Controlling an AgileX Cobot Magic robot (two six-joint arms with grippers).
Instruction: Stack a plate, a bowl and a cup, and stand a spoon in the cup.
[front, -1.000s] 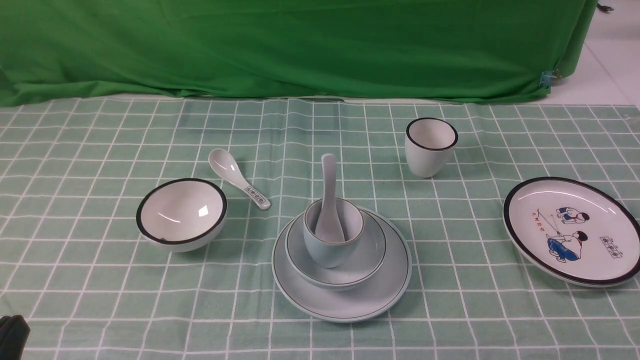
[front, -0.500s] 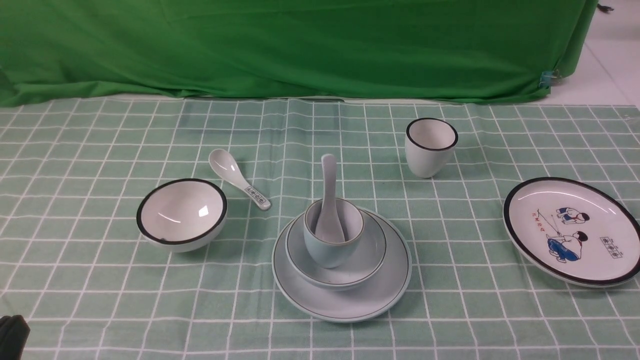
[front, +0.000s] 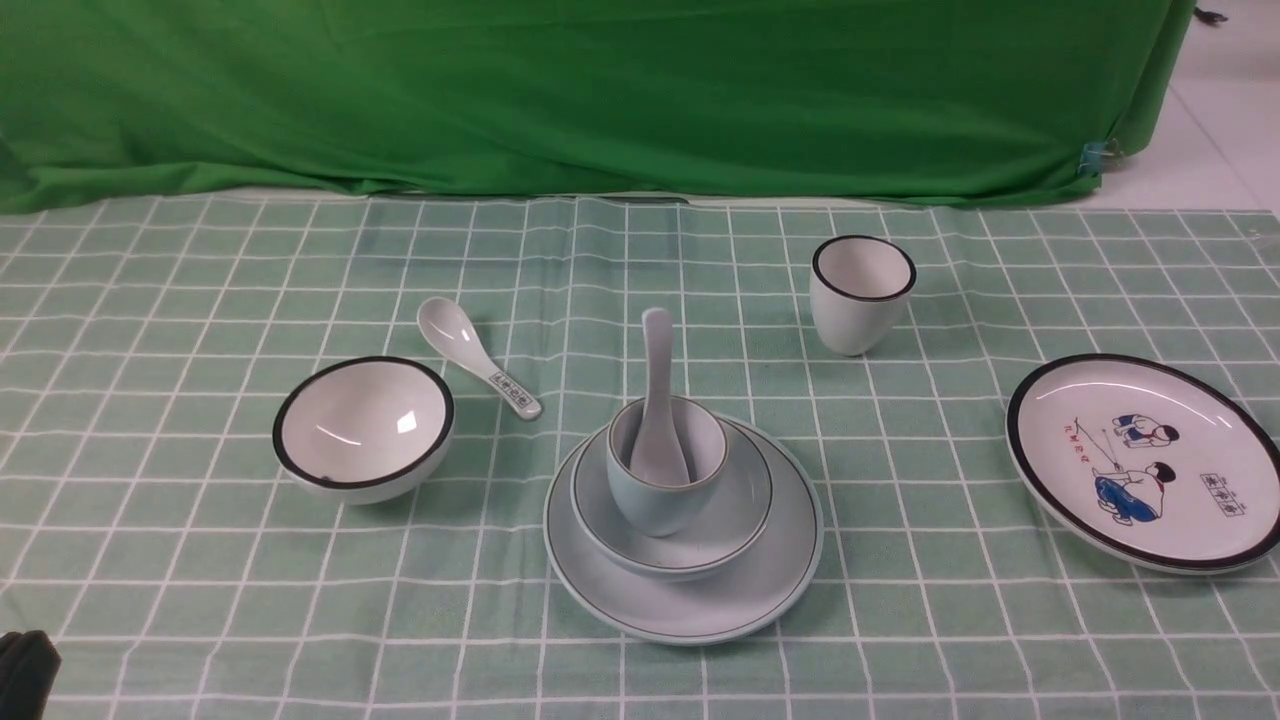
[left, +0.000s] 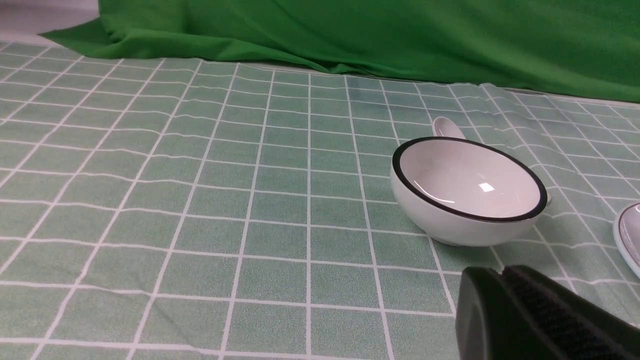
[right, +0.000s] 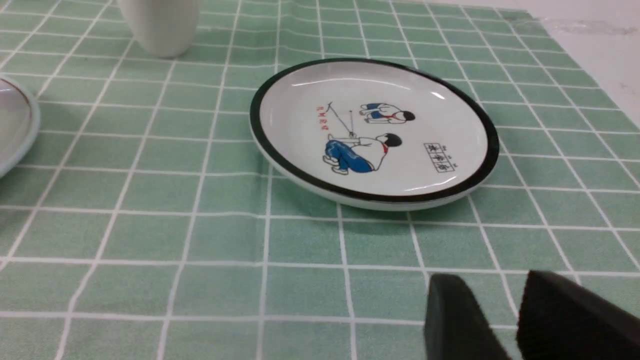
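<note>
The spoon (front: 658, 400) stands in the cup (front: 665, 495), in the bowl (front: 735, 520), on the plate (front: 690, 615) — all stacked. Left gripper (left: 501, 272) closed, right gripper (right: 490, 285) partly open — both holding nothing.

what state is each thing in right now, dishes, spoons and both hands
pale blue-grey round plate: flat, under the bowl
pale blue-grey shallow bowl: upright, on the plate
small pale blue cup: upright in the bowl
plain white spoon: standing in the cup
black-rimmed white bowl: upright, empty
black-rimmed white cup: upright
black left hand: shut
black right hand: open, empty
</note>
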